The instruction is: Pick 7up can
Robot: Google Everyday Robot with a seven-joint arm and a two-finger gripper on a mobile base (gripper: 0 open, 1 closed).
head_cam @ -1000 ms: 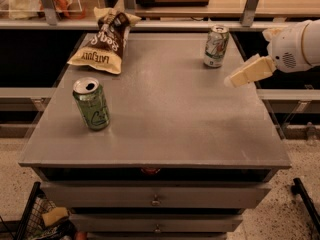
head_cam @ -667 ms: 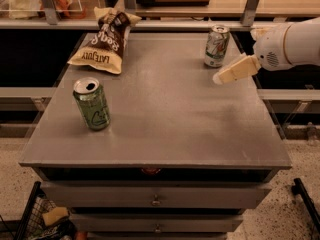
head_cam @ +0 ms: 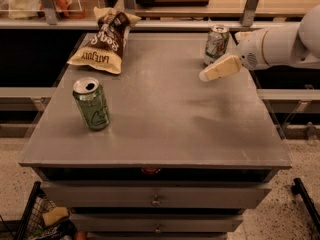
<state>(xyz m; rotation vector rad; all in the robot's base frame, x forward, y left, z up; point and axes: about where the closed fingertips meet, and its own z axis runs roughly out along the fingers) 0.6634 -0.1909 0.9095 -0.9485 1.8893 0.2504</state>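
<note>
The 7up can (head_cam: pixel 216 44) is a pale silver-white can with green patches and a silver top. It stands upright near the far right edge of the grey table (head_cam: pixel 165 119). My gripper (head_cam: pixel 214 71) is cream-coloured and comes in from the right on a white arm (head_cam: pixel 280 45). It hangs just in front of and slightly below the can, close to it but apart from it.
A darker green can (head_cam: pixel 91 104) with an open top stands upright at the left front. A brown and yellow chip bag (head_cam: pixel 105 41) lies at the far left. A shelf with metal posts (head_cam: pixel 250 4) runs behind the table. Drawers (head_cam: pixel 156 199) sit below the front edge.
My gripper and arm have moved left across the right side of the table, ending closer to the 7up can. The cans and the bag have not moved.
</note>
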